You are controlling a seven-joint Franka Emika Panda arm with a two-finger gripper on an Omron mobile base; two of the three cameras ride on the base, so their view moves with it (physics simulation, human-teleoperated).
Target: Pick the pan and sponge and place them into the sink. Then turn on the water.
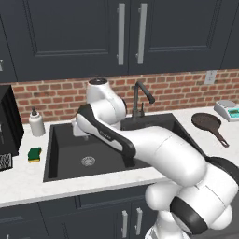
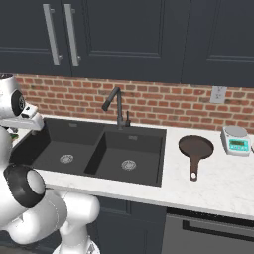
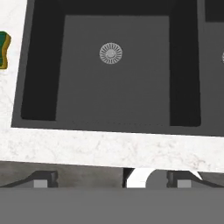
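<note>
The dark brown pan point(image 1: 207, 122) point(image 2: 195, 148) lies on the counter right of the sink, its handle pointing toward the front. A green and yellow sponge point(image 1: 34, 153) point(image 3: 4, 49) rests on the counter just left of the black double sink point(image 1: 52, 140) point(image 2: 158, 154) point(image 3: 41, 65). My gripper point(image 3: 113, 180) hangs above the left basin, looking down at its round drain point(image 3: 110, 53). Its fingertips point(image 3: 43, 178) stand wide apart and hold nothing, so it is open. From the dark gooseneck faucet point(image 1: 140, 95) point(image 2: 115, 101) no water is running.
A white soap dispenser point(image 1: 36, 122) stands behind the sponge, and a black appliance point(image 1: 7, 121) sits at the far left. A small kitchen scale point(image 1: 228, 109) point(image 2: 236, 139) stands right of the pan. My arm crosses over the right basin in the left base view.
</note>
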